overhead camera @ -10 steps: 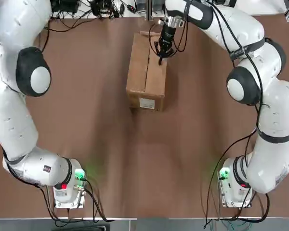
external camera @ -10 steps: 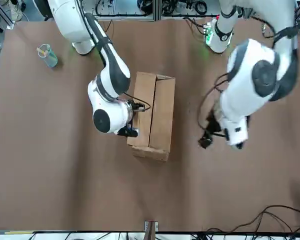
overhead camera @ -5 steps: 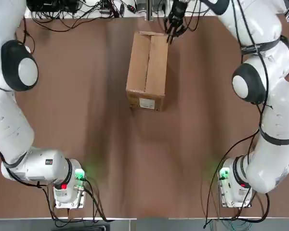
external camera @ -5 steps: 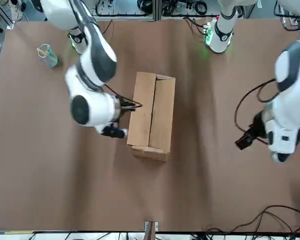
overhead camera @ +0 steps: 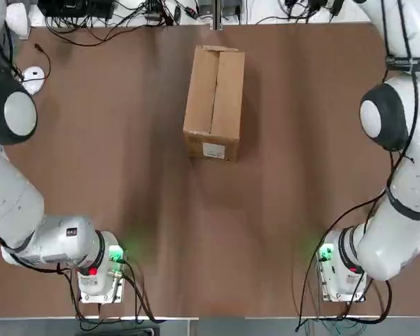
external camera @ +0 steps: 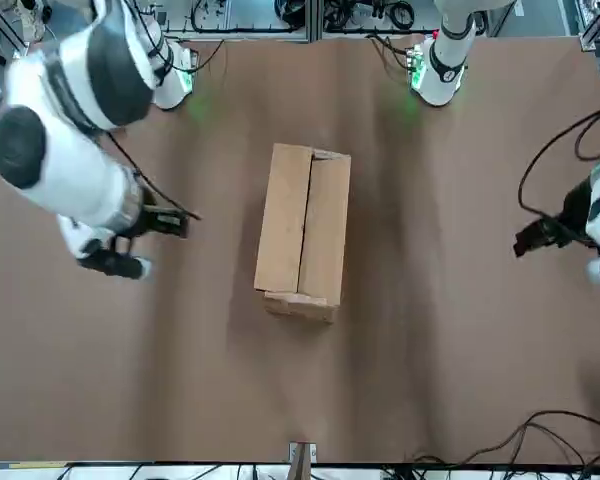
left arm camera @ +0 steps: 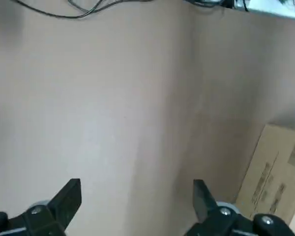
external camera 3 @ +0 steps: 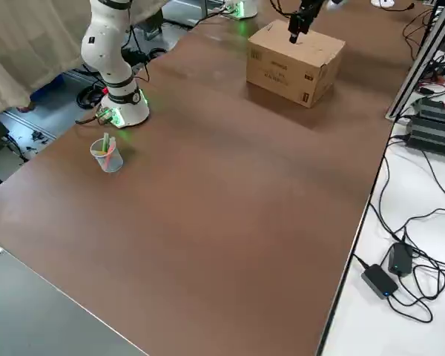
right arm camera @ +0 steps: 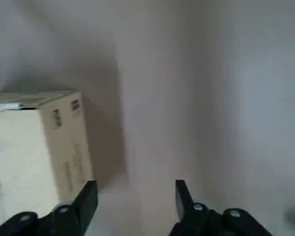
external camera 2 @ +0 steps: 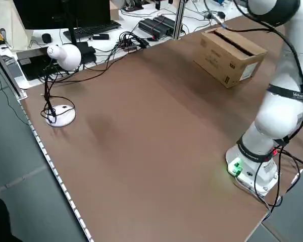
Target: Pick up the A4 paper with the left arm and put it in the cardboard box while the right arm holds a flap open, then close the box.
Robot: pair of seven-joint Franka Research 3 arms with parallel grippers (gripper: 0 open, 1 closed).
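The cardboard box (overhead camera: 214,101) lies shut in the far middle of the brown worktop (overhead camera: 161,210), its two long flaps meeting along a centre seam, nothing touching it. The A4 paper shows in no view.

Seen from overhead, going left to right: the left arm (overhead camera: 14,182) rises from its base and leaves at the left edge, then the box with its white label (overhead camera: 213,150) on the near end face, then the right arm (overhead camera: 395,140) climbing the right edge. Neither gripper appears there.

The front view supplies them. The right gripper (external camera: 115,263) hangs at that picture's left, well apart from the box, though its spread is hard to read. The left gripper (external camera: 540,237) sits dark at the far right edge, also well clear.

The wrist cameras settle the spread. The left gripper (left arm camera: 136,194) stands wide over bare worktop, holding nothing, with the box at the frame's corner. The right gripper (right arm camera: 136,194) has its fingers apart and empty, with a printed side of the box nearby.

Only the left side view shows a white desk lamp (external camera 2: 60,80) whole. Only the right side view shows a clear plastic cup (external camera 3: 106,154) near the right arm's base.
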